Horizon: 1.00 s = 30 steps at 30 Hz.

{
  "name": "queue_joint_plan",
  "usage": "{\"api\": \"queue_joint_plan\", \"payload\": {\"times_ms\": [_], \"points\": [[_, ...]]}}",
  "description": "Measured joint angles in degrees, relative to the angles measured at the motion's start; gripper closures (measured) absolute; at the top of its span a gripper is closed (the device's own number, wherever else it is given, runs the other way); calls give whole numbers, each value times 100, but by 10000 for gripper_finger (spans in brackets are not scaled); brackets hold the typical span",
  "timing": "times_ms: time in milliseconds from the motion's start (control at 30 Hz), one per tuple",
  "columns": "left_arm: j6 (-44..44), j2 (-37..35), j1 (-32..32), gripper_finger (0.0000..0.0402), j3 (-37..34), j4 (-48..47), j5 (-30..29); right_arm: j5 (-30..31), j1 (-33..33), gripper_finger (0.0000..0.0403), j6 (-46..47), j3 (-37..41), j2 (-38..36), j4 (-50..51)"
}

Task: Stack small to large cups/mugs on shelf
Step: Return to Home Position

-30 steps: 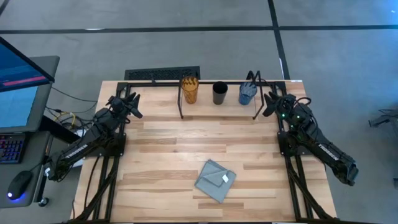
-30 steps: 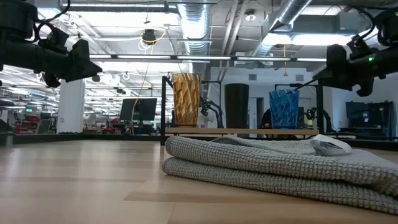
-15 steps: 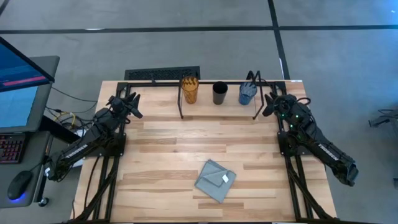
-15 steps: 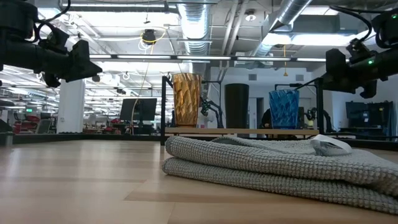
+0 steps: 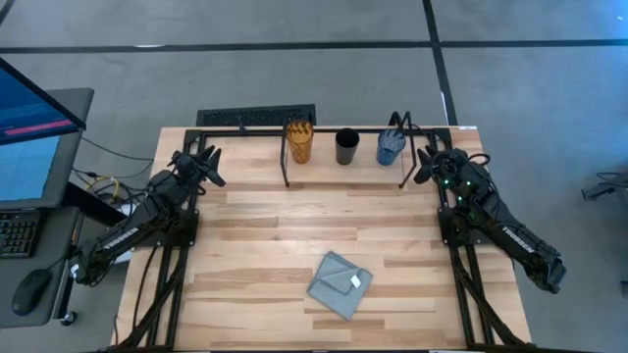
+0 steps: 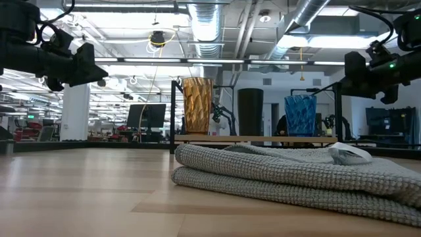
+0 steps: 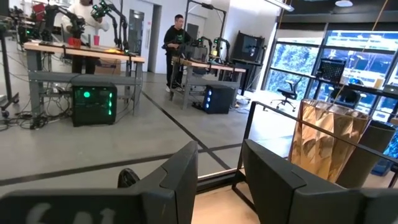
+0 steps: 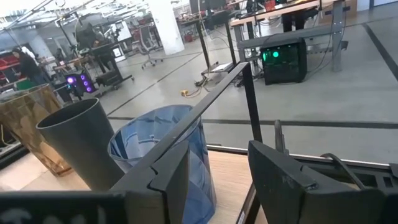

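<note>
Far shelf [image 5: 365, 167]: pale wooden board with thin black posts and rail. On it, left to right: orange tumbler [image 5: 299, 142], translucent amber with a faceted diamond pattern; black cup [image 5: 346, 146], plain and opaque; blue cup [image 5: 390, 148], translucent blue, faceted. Table [image 5: 255, 226]: light wood in pale and honey strips. Near cloth [image 5: 340, 283]: grey waffle weave, white label [image 6: 348, 153].

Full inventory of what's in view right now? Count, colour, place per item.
orange cup: 1, amber, left end of shelf
black cup: 1, black, middle of shelf
blue cup: 1, blue, right end of shelf
shelf: 1, light wood, black posts, table's far edge
cloth: 1, grey, folded, on table
table: 1, light wood
monitor, keyboard, mouse: 1 each, left of table
people: several, mostly dark clothes, room beyond
left pincer: dark, open, empty, left of shelf
right pincer: dark, open, empty, right of shelf
</note>
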<state>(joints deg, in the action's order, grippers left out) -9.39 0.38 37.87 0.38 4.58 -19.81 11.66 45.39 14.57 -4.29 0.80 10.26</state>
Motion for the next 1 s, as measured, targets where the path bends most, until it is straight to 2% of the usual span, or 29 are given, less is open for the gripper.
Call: {"api": "queue_joint_plan", "payload": {"times_ms": [1000], "points": [[-89, 0, 0, 283, 0, 1, 0, 2, 0, 217, 0, 2, 0, -2]]}}
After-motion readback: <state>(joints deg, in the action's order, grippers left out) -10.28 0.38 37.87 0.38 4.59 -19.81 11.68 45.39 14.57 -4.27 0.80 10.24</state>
